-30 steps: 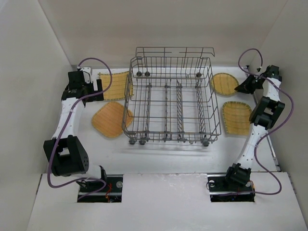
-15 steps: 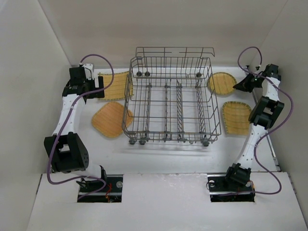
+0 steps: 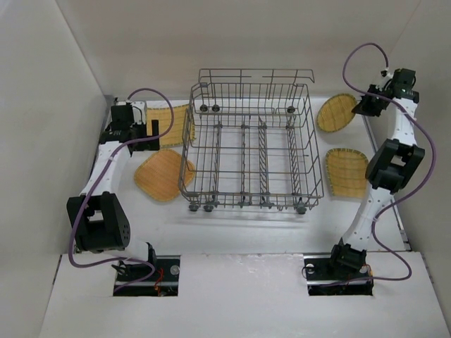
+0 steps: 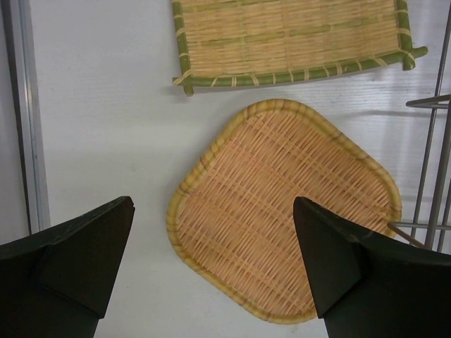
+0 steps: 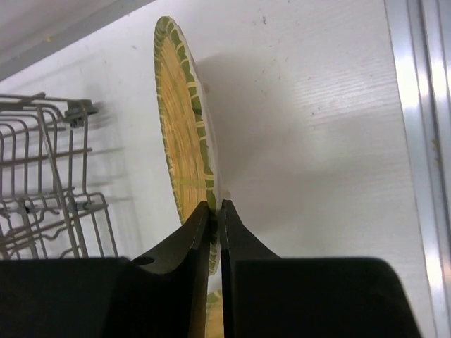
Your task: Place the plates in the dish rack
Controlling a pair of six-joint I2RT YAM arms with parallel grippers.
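Observation:
The grey wire dish rack (image 3: 248, 151) stands mid-table with no plates in it. My right gripper (image 3: 366, 108) is shut on the rim of a round green-edged plate (image 3: 335, 113) and holds it tilted up off the table at the back right; in the right wrist view the plate (image 5: 184, 134) stands edge-on between the jaws. A ribbed square plate (image 3: 347, 172) lies flat below it. My left gripper (image 3: 151, 132) is open above the orange-tan rounded-square plate (image 3: 163, 175), which shows in the left wrist view (image 4: 282, 211). A green-edged rectangular plate (image 3: 171, 124) lies behind it, seen also in the left wrist view (image 4: 292, 39).
White walls close in on the left, the back and the right. A metal strip (image 5: 423, 141) runs along the table's right edge. The rack's wire corner (image 4: 430, 176) sits just right of the left gripper.
My right gripper has risen and moved back with the round plate, tilting it off the table. My left gripper has stayed about where it was, over the orange-tan plate.

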